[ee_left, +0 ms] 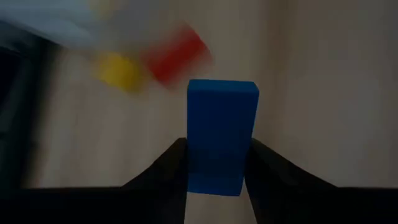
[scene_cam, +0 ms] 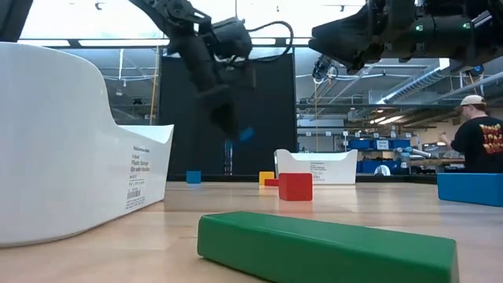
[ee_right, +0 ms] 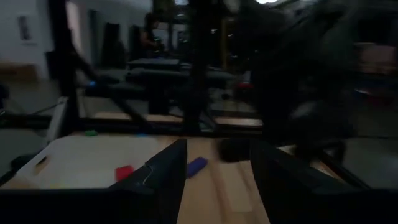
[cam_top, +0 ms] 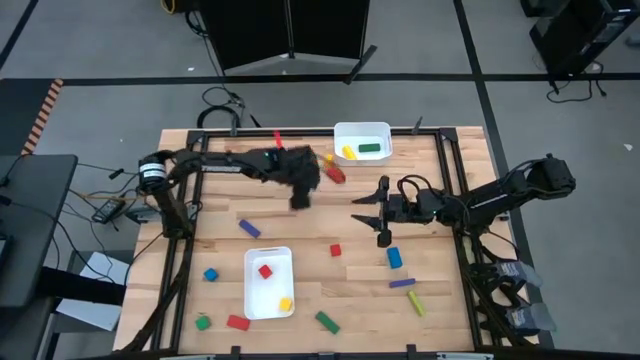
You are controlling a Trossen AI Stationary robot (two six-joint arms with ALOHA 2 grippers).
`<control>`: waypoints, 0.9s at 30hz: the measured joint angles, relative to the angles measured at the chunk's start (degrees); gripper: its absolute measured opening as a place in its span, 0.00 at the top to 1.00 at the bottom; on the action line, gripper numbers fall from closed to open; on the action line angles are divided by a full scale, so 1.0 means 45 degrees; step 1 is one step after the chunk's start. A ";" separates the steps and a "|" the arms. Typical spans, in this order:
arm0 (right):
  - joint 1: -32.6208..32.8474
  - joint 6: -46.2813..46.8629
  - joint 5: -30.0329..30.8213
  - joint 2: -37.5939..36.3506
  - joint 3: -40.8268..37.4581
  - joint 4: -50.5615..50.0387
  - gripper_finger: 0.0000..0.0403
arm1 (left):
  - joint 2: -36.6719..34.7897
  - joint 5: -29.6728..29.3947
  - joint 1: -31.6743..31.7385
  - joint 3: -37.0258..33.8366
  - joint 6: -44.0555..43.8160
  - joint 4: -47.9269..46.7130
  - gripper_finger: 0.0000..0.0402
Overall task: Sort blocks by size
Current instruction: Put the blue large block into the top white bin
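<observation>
**Left arm's got a blue bar in the air**

The left gripper (ee_left: 216,163) has its dark fingers pinched on a long blue rectangular block (ee_left: 219,135), held above the wooden table (cam_top: 300,245) near the far white tray (cam_top: 362,141). The right gripper (cam_top: 366,209) hovers mid-table, fingers partly spread, looks empty though that view's pretty murky.

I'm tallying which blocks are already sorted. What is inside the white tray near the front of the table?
The white tray holds a red cube and a yellow cube, lying apart. From the low view its tall wall hides the contents.
</observation>
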 joint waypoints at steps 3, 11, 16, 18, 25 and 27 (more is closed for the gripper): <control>0.0004 -0.0043 -0.0371 0.0005 0.0000 -0.0241 0.54 | 0.0146 -0.0020 0.0534 0.0062 -0.1500 0.3156 0.68; 0.0014 -0.0006 -0.1038 0.0005 0.0000 -0.0627 0.56 | 0.1837 0.0341 0.1663 0.1149 -0.5722 0.6171 0.68; 0.0014 -0.0006 -0.1126 0.0005 0.0005 -0.0953 0.58 | 0.3204 0.0462 0.1783 0.2781 -0.6324 0.5967 0.68; 0.0014 -0.0006 -0.1126 0.0005 0.0005 -0.0965 0.59 | 0.3716 0.0463 0.1907 0.3601 -0.6516 0.5924 0.68; 0.0014 -0.0006 -0.1126 0.0005 0.0005 -0.0980 0.60 | 0.5394 0.0323 0.2253 0.5582 -0.7056 0.4980 0.68; 0.0014 -0.0006 -0.1126 0.0005 0.0005 -0.1004 0.60 | 0.5447 -0.0095 0.2242 0.5716 -0.7143 0.5182 0.68</control>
